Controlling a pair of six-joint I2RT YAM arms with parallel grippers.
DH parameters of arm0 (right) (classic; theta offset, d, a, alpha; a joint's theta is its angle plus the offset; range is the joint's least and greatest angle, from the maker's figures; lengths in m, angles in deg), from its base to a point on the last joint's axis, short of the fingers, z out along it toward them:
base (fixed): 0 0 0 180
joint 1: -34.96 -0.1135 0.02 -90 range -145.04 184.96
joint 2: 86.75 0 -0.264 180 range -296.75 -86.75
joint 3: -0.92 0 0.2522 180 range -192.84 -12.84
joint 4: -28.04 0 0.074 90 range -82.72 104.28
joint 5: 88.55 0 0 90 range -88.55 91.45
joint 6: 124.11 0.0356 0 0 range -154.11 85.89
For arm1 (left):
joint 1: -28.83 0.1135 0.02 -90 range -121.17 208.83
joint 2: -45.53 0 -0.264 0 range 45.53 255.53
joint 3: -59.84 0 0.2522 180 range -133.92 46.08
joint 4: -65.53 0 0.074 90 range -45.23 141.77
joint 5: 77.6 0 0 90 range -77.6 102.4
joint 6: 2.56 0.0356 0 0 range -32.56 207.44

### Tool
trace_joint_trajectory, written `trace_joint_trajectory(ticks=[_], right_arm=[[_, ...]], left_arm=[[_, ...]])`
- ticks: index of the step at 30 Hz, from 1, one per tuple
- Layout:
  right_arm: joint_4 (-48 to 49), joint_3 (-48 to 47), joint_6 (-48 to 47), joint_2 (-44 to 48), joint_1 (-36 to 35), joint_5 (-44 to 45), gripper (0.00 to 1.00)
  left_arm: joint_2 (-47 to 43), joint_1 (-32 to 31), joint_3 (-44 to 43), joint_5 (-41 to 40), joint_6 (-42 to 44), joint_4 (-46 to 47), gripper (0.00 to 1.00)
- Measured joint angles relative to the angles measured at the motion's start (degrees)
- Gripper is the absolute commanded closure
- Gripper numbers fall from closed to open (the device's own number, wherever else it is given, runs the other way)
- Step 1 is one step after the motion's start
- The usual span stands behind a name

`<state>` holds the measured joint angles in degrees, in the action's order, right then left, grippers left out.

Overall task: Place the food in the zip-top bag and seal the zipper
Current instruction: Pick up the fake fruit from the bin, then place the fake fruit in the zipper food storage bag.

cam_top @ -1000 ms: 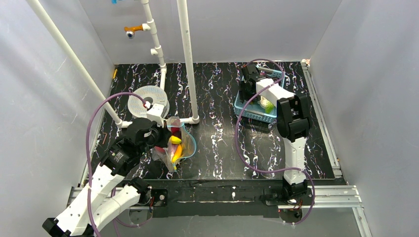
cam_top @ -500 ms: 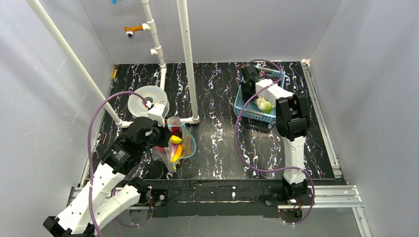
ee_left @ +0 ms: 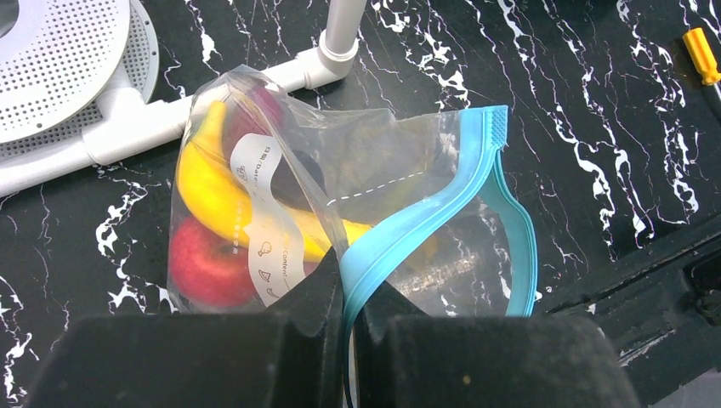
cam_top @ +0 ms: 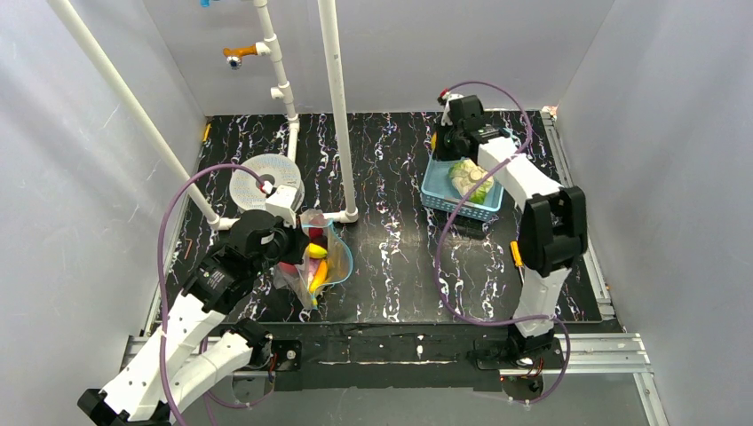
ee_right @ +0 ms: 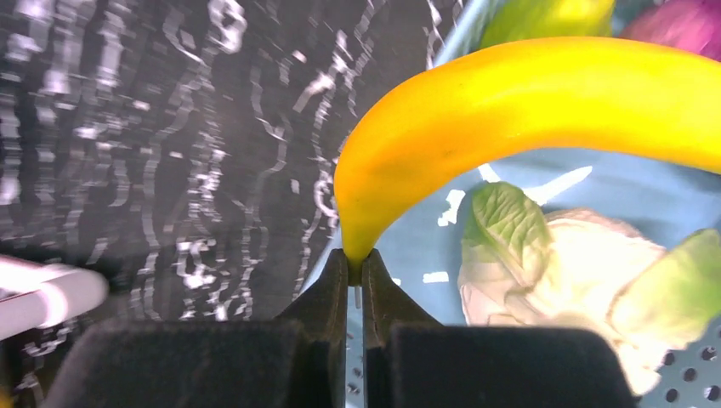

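Black marbled table (cam_top: pixel 391 266), zip-top bag (ee_left: pixel 400 170), basket (cam_top: pixel 455 208) (light-blue), screwdriver (ee_left: pixel 702 53)

In the right wrist view, the glossy yellow toy banana (ee_right: pixel 527 93) runs off the right edge. A magenta piece (ee_right: pixel 680 21) is cut by the upper right corner, and the black marbled table (ee_right: pixel 127 127) at left is blurred. In the left wrist view, the crinkly clear zip-top bag (ee_left: pixel 383 161) and its light-blue zipper strip (ee_left: pixel 429 217) are pinched between the left tool (ee_left: pixel 347 297) fingers at the bottom edge.
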<state>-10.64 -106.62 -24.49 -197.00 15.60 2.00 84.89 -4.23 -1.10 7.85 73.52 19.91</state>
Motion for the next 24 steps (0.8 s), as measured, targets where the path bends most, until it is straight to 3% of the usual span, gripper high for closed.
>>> trace_joint_trajectory(ticks=[7,14,18,24], right_arm=[[3.8,7.4,1.5,13.7,0.0,-7.7,0.99],[8.9,28.6,6.7,29.0,-1.5,-23.0,0.99],[9.6,37.2,7.2,35.9,-7.5,-30.2,0.99],[10.4,38.0,7.2,44.1,-18.8,-44.3,0.99]], left_arm=[[-0.4,0.1,0.0,-0.6,0.0,0.0,1.0],[-0.4,0.1,0.0,-1.1,0.0,0.0,1.0],[-0.2,0.1,0.0,-1.3,-0.1,0.0,1.0],[1.1,0.1,0.0,-1.2,-0.1,0.1,1.0]])
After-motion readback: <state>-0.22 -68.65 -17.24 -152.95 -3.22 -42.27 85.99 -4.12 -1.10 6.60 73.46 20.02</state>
